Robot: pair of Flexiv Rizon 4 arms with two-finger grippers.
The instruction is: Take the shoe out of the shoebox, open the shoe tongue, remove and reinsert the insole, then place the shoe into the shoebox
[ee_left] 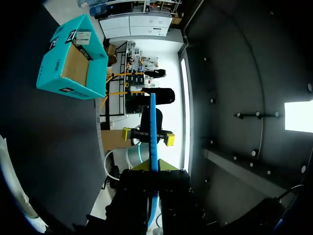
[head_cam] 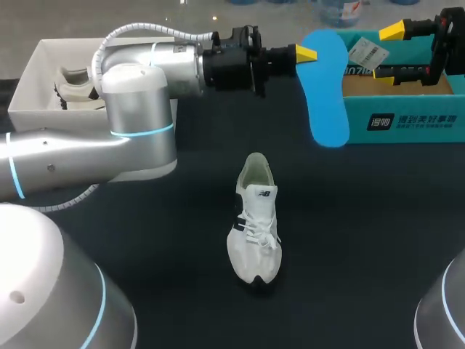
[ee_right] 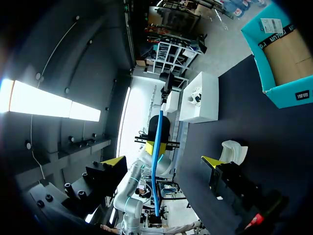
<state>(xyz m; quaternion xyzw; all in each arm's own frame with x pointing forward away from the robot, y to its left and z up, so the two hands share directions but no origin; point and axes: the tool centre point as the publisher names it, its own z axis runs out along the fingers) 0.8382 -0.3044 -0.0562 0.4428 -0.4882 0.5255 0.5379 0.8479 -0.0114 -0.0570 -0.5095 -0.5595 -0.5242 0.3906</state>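
Hanging above the dark table (head_cam: pixel 378 240), the blue insole (head_cam: pixel 327 87) is pinched at one end between the closed fingers of the left gripper (head_cam: pixel 305 53), its free end drooping in front of the teal shoebox (head_cam: pixel 407 120). It looks thin, light and floppy, likely foam that bends easily, so a flat pinch across its faces near an end, as here, seems the safest hold; a grip at the middle would probably let both ends sag. The right gripper (head_cam: pixel 389 52) waits just beside it over the shoebox, fingers spread wide and touching nothing. The white shoe (head_cam: pixel 254 225) lies on the table well below, with its laced front towards the robot. A white box (head_cam: pixel 29 80) at the far left holds another shoe (head_cam: pixel 73 83).
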